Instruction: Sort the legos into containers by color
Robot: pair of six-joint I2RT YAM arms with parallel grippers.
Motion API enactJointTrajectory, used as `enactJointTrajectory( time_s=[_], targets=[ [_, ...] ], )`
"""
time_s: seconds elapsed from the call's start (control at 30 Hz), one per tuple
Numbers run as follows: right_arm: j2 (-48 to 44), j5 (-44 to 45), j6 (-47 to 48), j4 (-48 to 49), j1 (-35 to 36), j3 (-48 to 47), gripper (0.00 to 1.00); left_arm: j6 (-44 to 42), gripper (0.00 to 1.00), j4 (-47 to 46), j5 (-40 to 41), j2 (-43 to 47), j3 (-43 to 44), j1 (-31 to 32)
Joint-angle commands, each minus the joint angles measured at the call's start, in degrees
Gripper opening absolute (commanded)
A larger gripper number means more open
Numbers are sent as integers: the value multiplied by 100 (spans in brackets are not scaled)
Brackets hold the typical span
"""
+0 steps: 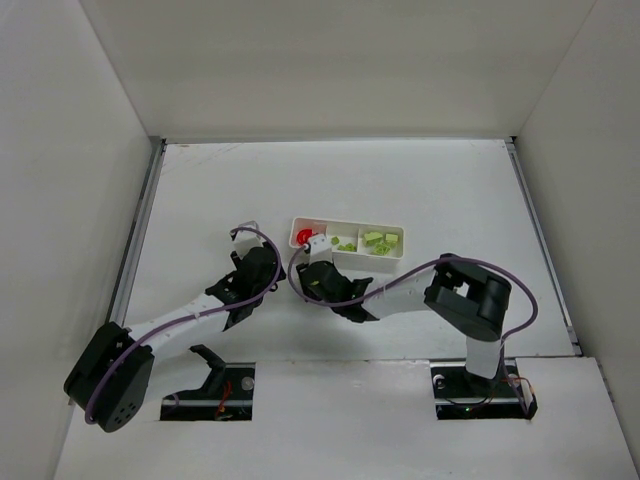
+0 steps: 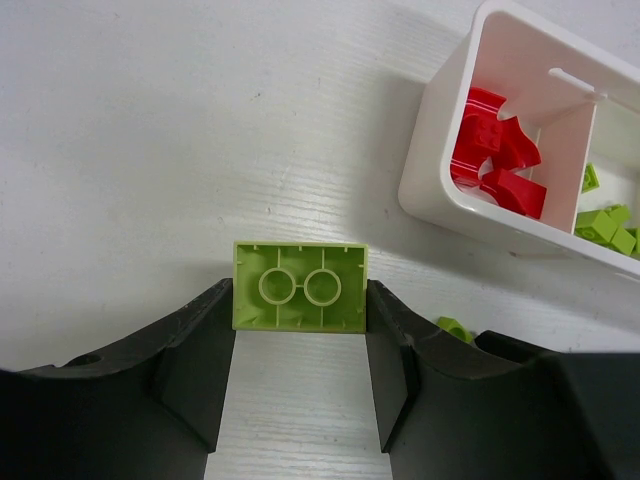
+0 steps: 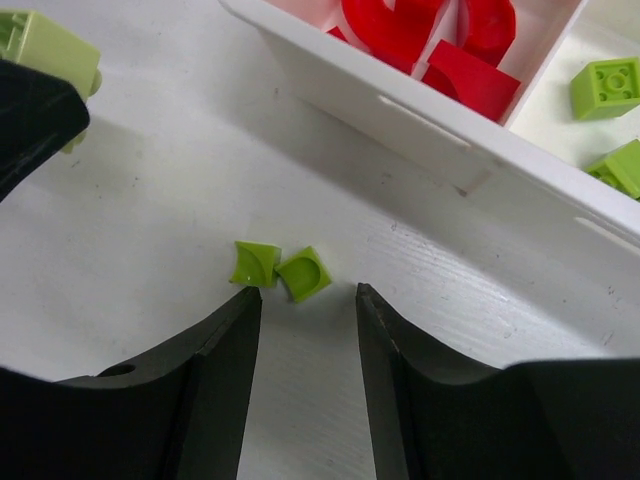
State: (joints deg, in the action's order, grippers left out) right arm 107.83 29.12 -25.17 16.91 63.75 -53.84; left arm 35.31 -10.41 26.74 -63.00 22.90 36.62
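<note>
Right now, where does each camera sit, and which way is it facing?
Top external: above and behind the bases, looking down on the table and tray; left arm and right arm show whole.
Left wrist: on the left hand, looking down past its fingers, closed on a green brick; tray corner beyond.
Right wrist: on the right hand, looking down between open fingers at two small green pieces.
Shared: both wrist views catch the tray's red bricks; the right wrist view also shows the left hand's brick.
</note>
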Motion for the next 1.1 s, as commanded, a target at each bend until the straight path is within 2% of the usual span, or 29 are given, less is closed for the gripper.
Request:
enactJointTrajectory(
  time_s=[0.0, 0.07, 0.2, 0.33, 0.5, 0.7, 1.07],
  targets=[
    [9, -108, 205, -3, 168, -161, 53, -68, 29, -92, -2, 43, 13, -37],
    [132, -48, 275, -12, 177, -275, 59, -59, 29, -162, -2, -1, 5, -37],
    [282, -65, 240, -74, 186, -504, 60, -77, 29, -189, -2, 7, -4, -37],
    [431, -65, 223, -109, 186, -654, 52, -77, 29, -137, -2, 112, -31, -125],
    [590, 58, 206, -135, 186, -741, 57, -59, 29, -180, -11, 87, -75, -133],
    [546, 111, 144, -153, 186, -672, 45, -77, 29, -189, -11, 86, -75, -151],
    [-25, 383, 179, -91, 186, -443, 44, -95, 29, -198, -11, 34, -13, -160]
  ],
)
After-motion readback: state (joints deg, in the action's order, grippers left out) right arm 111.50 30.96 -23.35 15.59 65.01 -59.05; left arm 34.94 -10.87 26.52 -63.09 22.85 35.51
